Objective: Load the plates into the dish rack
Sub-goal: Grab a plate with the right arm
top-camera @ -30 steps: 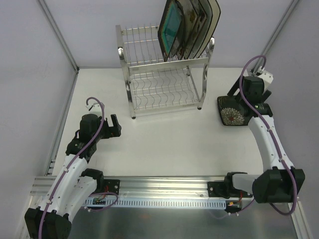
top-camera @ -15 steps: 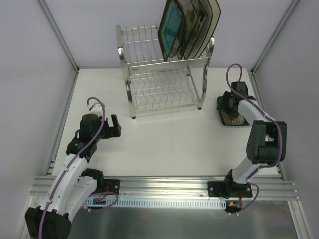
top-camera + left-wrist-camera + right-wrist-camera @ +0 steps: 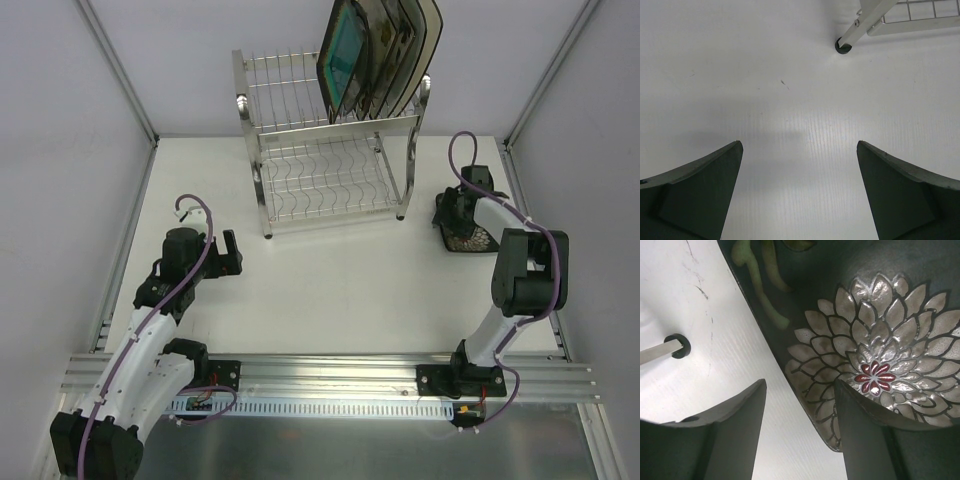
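the dark plate [image 3: 875, 340] with white flowers lies flat on the white worktop [image 3: 340, 290], to the right of the dish rack [image 3: 300, 185] and apart from it. the right end effector [image 3: 800, 390] is set at the plate's left rim, which is straddled: one finger [image 3: 735, 430] is placed outside the rim over the worktop, the other [image 3: 865, 440] over the plate's inner face. the jaws are held partly apart and not clenched, since a strip of worktop is seen between the outer finger and the rim. whether the inner finger touches the plate cannot be told.

the plate is glossy and glazed, with a rounded corner and a raised rim. it is decorated with a large flower of pale layered petals outlined in dark, with a small red centre, and with pale green strokes further along. a black rubber foot [image 3: 677, 346] of the rack is seen near it on the matt, faintly ribbed worktop.

the rack is made of shiny chrome wire, in two tiers with slotted shelves. several square plates [image 3: 375, 55] with rounded corners are stood on edge at the right of the top tier. the front one has a teal centre and a dark rim.

the left end effector [image 3: 800, 150] is held fully released over the worktop, left of the rack and well apart from every plate.
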`<action>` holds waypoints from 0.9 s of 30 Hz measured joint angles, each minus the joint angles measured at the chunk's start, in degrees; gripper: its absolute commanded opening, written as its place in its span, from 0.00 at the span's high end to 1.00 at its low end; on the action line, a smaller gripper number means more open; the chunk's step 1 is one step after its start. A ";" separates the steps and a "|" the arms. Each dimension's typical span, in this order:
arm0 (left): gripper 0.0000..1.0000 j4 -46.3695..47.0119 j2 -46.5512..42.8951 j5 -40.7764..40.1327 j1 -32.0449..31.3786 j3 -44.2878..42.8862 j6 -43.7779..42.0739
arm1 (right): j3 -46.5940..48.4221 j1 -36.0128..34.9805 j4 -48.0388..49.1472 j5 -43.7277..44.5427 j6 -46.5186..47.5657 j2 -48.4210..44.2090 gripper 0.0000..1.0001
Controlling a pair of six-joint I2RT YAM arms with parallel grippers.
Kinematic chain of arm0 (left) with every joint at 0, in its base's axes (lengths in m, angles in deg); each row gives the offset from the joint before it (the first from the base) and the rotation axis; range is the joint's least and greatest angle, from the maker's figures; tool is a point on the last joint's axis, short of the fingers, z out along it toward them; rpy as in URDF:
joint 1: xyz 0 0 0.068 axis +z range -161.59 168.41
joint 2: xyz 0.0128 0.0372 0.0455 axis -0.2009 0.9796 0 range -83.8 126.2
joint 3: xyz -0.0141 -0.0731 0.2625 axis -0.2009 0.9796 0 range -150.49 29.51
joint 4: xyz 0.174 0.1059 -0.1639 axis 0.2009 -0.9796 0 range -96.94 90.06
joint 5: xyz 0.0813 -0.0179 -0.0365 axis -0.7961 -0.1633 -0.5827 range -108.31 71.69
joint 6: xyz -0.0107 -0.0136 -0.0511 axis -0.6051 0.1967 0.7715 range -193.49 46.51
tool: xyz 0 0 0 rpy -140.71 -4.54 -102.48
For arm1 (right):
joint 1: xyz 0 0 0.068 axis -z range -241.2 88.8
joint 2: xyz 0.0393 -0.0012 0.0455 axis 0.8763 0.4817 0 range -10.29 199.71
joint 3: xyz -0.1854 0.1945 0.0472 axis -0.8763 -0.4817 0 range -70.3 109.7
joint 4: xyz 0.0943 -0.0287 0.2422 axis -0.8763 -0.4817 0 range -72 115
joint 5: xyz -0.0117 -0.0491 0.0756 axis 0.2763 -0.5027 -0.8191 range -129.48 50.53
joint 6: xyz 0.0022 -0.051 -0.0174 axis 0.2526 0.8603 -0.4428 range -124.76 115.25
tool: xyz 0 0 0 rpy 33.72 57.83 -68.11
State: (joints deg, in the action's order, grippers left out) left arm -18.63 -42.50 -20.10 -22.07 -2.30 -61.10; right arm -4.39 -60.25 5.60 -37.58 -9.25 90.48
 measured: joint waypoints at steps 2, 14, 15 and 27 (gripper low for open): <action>0.01 0.02 0.20 0.00 0.00 0.00 0.00 | -0.42 -0.02 0.72 -0.48 -0.70 -0.15 0.42; 0.01 0.00 0.33 0.09 0.00 0.00 0.00 | -6.38 -6.75 3.21 -2.93 -14.36 -5.07 0.44; 0.01 0.00 0.31 0.09 0.00 0.00 0.00 | -6.73 -7.32 2.91 -3.06 -15.89 -5.51 0.44; 0.01 0.00 -0.59 0.44 0.00 0.00 0.00 | -12.57 -11.67 2.67 -0.94 -31.15 -11.74 0.44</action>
State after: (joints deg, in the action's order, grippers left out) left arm -18.63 -43.09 -19.66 -22.07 -2.30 -61.10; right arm -16.95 -71.93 8.27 -38.52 -40.39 78.74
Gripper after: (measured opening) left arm 0.991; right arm 0.556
